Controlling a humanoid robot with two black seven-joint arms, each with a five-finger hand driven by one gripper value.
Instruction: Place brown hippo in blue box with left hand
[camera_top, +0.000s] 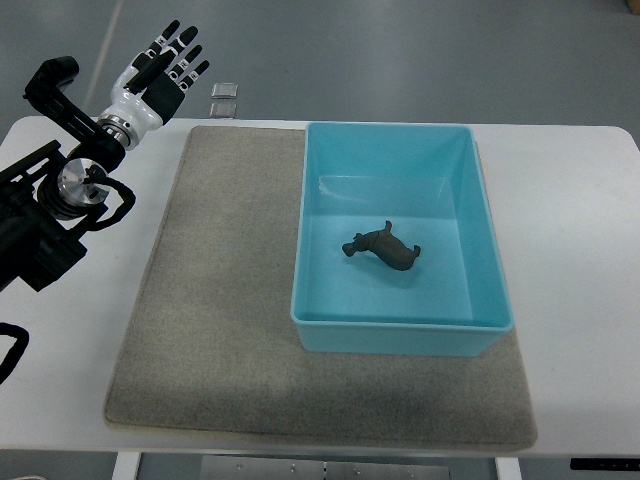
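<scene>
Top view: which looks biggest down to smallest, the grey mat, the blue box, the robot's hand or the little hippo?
1. Grey mat
2. Blue box
3. Left hand, though it may sit nearer the camera
4. Brown hippo, lying inside the box
</scene>
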